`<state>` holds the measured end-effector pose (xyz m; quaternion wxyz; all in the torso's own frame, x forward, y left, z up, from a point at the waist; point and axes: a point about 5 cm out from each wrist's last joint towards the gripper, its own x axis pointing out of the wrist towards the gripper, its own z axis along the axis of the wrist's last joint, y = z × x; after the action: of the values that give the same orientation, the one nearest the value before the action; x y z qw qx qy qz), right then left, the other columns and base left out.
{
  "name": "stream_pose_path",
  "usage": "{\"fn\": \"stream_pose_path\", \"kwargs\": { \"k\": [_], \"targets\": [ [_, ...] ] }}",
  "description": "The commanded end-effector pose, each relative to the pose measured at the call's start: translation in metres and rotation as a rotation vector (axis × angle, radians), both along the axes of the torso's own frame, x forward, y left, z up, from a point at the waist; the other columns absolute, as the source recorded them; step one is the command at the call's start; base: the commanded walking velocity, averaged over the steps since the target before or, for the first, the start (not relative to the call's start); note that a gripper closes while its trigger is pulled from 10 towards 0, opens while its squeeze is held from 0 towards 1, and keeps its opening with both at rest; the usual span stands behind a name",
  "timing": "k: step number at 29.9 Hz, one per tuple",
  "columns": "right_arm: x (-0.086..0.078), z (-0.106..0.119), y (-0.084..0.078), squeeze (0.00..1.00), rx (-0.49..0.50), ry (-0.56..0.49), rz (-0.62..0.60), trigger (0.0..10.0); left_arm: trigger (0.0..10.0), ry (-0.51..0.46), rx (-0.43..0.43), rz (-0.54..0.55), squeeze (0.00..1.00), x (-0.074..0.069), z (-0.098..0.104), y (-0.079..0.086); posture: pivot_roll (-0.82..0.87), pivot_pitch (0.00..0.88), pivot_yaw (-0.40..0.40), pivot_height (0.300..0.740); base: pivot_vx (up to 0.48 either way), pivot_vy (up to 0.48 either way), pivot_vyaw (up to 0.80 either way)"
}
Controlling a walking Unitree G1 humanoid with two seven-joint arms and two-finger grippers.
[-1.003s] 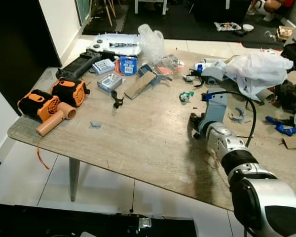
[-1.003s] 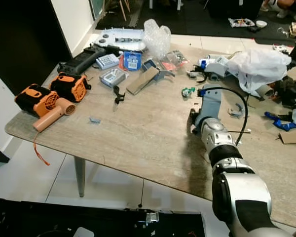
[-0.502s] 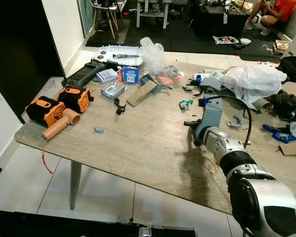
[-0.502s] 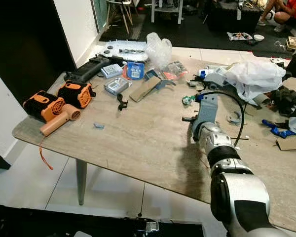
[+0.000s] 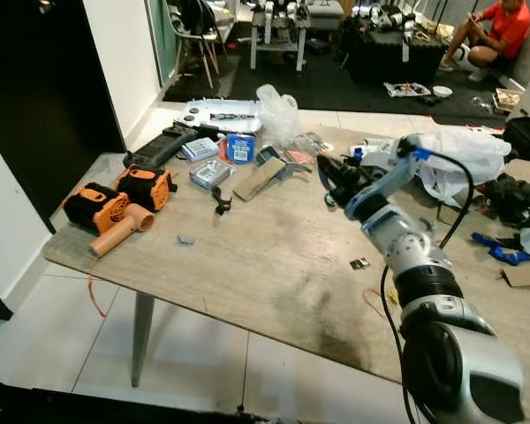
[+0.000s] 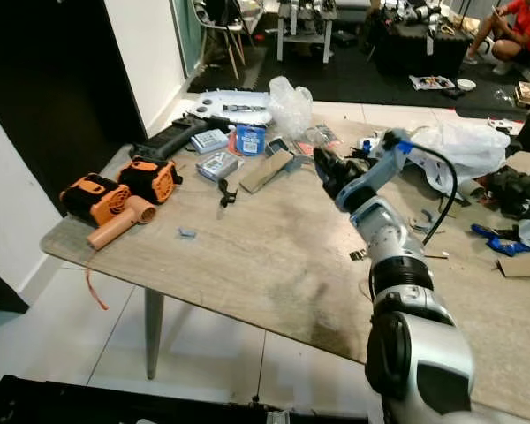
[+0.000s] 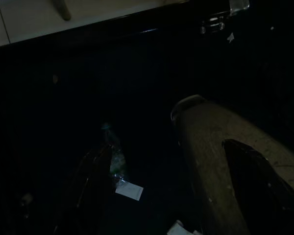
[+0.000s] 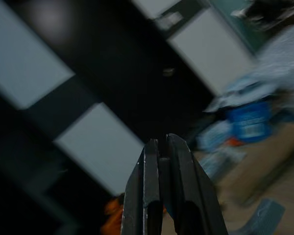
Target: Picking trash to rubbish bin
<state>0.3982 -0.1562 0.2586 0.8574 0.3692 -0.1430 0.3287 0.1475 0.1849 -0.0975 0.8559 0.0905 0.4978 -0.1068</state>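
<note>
Left eye view: the right hand (image 5: 327,168) is raised over the far middle of the surface (image 5: 265,265), pointing toward the clutter along the far edge, and from here I cannot make out anything between its fingers. Candidate trash lies nearby: a crumpled clear plastic bag (image 5: 278,104) at the far edge, a cardboard strip (image 5: 258,178) just beside the hand's tips, and a white plastic bag (image 5: 464,150) toward the far right corner. Two orange tools (image 5: 124,196) sit at the left edge. Right eye view: the same layout, with a small dark scrap (image 6: 358,255) on the surface beside the forearm; no rubbish bin can be made out. Left wrist view: very dark, with the left hand hanging idle below the surface edge; its grip cannot be told. Right wrist view: the right hand's fingers (image 8: 149,196) are pressed narrow, nearly together, with a thin dark piece visible between them. I judge the step to be reaching for a piece of trash; next the fingers must spread and descend onto one piece.
</note>
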Motion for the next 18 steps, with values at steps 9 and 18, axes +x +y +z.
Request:
{"fn": "stream_pose_path", "kwargs": {
  "k": [9,18],
  "targets": [
    [-0.05,-0.03,0.044,0.0,0.108,-0.158,0.402,10.0,10.0,0.134,0.006,0.007,0.0,-0.03,-0.012,-0.003,-0.06,0.086,0.017,0.74,0.0,0.0,0.0],
    [-0.085,-0.046,0.077,0.0,0.107,-0.169,0.625,10.0,10.0,0.155,0.011,0.056,0.0,-0.035,-0.014,-0.001,-0.05,0.091,0.002,0.74,-0.06,0.0,0.0]
  ]
}}
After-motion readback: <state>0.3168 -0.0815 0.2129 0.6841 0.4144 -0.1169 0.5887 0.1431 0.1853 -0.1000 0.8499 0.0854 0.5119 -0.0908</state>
